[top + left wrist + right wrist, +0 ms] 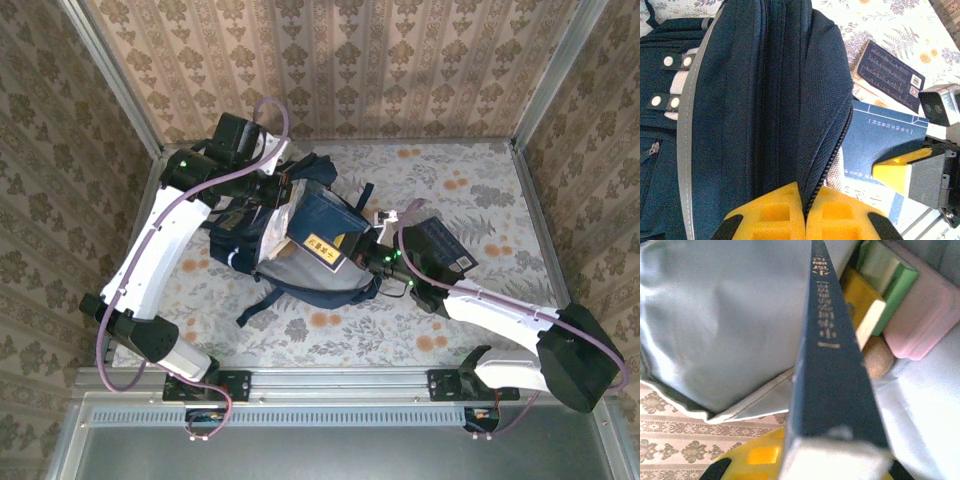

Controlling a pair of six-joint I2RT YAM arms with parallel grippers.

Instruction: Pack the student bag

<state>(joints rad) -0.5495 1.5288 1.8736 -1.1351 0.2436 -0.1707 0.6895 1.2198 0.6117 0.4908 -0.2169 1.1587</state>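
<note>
Left of centre on the floral tabletop [470, 180] lies the student bag [232, 242], on its side w/ the main mouth gaping toward the right arm and the straps trailing toward the near edge. Handling, as I judge it: soft navy fabric w/ no stiffness of its own, so the mouth will prob. sag shut unless its rim is held up. It's already carrying a few things (pink case [920, 325], green item [890, 275], yellow book [860, 307]), so it's bulky more than heavy and likely to drag rather than slide. Best hold is the stitched zip edge, not the slack panels. Left hand [805, 205]: yellow fingers pressed together, pinching a fold of the bag right by the zip track and lifting that lip. Right hand [368, 252]: closed nearly all the way, nipping the thin navy booklet [322, 228] w/ yellow label by its near end. The booklet's far end sits btwn the grey lining [715, 325] and the packed items. A second dark book [440, 245] lies flat on the tabletop just beside the right wrist, apart from the bag.
</note>
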